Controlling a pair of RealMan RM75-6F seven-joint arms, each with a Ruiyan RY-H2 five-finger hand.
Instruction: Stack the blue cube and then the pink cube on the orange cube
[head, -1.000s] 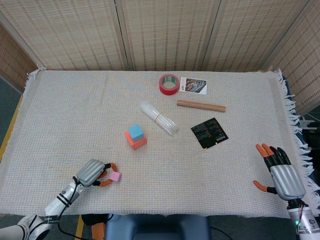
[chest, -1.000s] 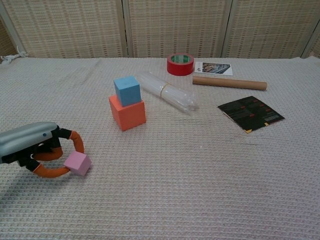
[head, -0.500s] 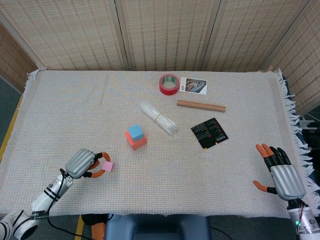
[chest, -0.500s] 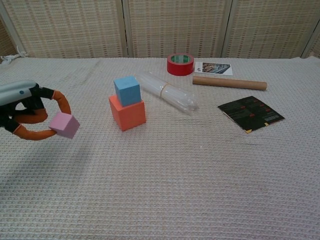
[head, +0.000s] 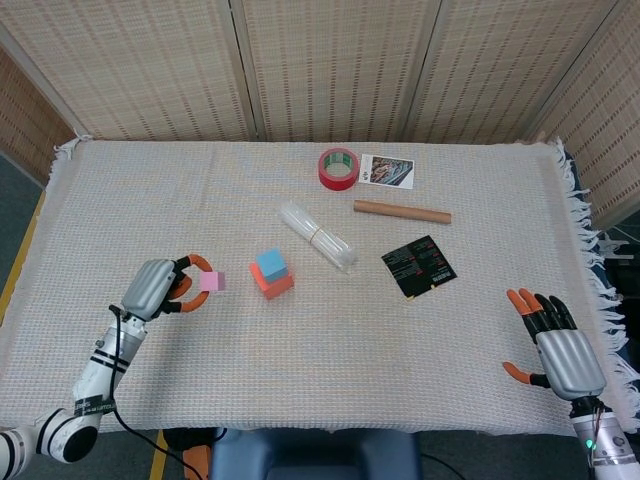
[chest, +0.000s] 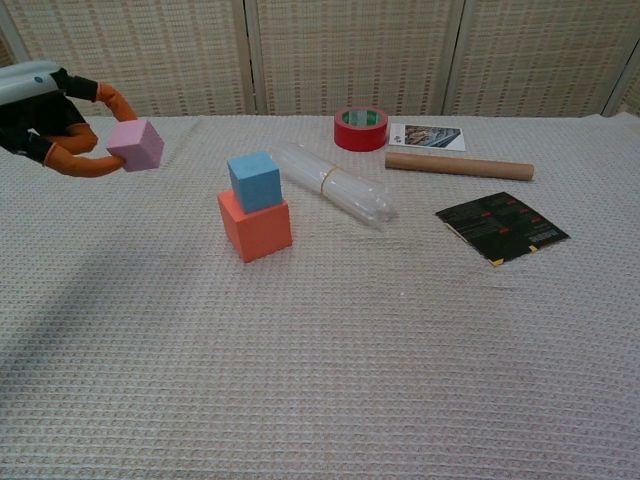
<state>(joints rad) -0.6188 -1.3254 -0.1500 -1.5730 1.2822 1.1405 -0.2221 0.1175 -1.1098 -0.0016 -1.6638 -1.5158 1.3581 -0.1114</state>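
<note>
The blue cube (head: 270, 264) (chest: 254, 181) sits on top of the orange cube (head: 273, 283) (chest: 256, 226) near the middle of the cloth. My left hand (head: 158, 287) (chest: 50, 106) pinches the pink cube (head: 211, 281) (chest: 136, 144) between its orange fingertips, well above the cloth and to the left of the stack. My right hand (head: 558, 348) hovers at the right front corner with its fingers spread and nothing in it; only the head view shows it.
A bundle of clear tubes (head: 317, 236) lies just right of the stack. Further back are a red tape roll (head: 339, 168), a printed card (head: 386, 171) and a cardboard tube (head: 401, 211). A black leaflet (head: 418, 266) lies to the right.
My left hand has lifted the pink cube off the cloth and carried it up and toward the stack. The right hand has barely shifted.
</note>
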